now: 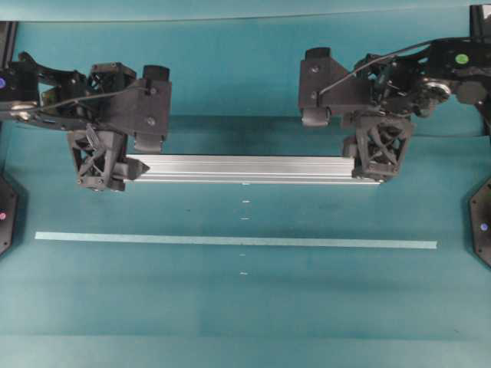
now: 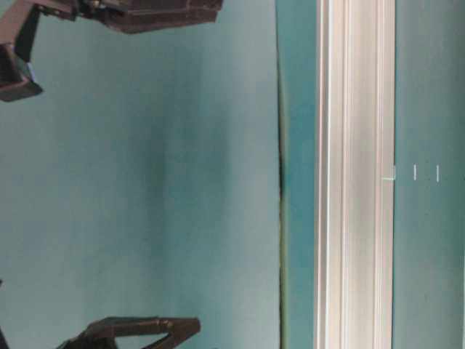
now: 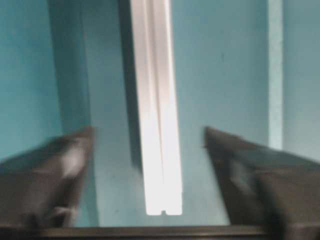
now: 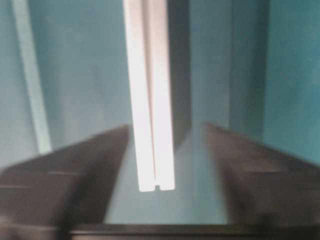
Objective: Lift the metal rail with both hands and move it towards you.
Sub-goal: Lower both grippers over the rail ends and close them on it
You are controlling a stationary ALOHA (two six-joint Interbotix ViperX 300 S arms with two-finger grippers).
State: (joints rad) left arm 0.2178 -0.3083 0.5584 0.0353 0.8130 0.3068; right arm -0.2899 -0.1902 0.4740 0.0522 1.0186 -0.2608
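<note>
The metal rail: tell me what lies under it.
The long silver grooved aluminium rail rests on the teal table surface; only its dark shadow shows beside it. The surface directly beneath is covered. Both rail ends sit below open gripper fingers, left gripper and right gripper.

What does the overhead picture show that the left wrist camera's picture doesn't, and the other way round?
Only the overhead view shows the whole metal rail, with the left gripper and the right gripper at its two ends. Only the left wrist view looks down between that gripper's spread fingers, showing clear gaps on either side of the rail's notched end. Both show the rail, the teal table and the pale tape strip.
</note>
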